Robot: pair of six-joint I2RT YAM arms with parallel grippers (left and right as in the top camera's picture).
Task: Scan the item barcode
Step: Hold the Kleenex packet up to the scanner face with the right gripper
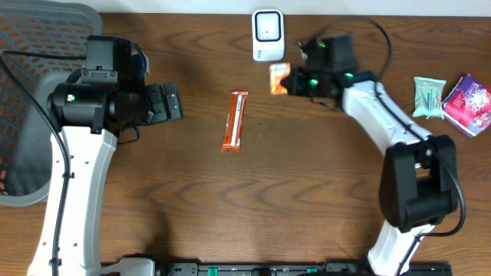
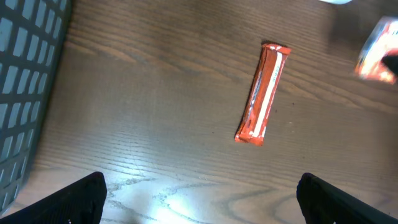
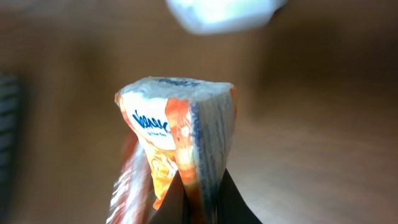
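Only the right wrist view shows print on the packet (image 3: 177,134), pinched by the right end effector (image 3: 198,202); the left end effector (image 2: 202,199) gapes wide.

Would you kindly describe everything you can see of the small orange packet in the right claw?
The small orange packet is a glossy, crinkled sachet, plastic by its look, orange and white with blue lettering and a flat sealed top edge. The right claw is shut on its lower end, so it stands up from the claw, pointing towards the white scanner close by.
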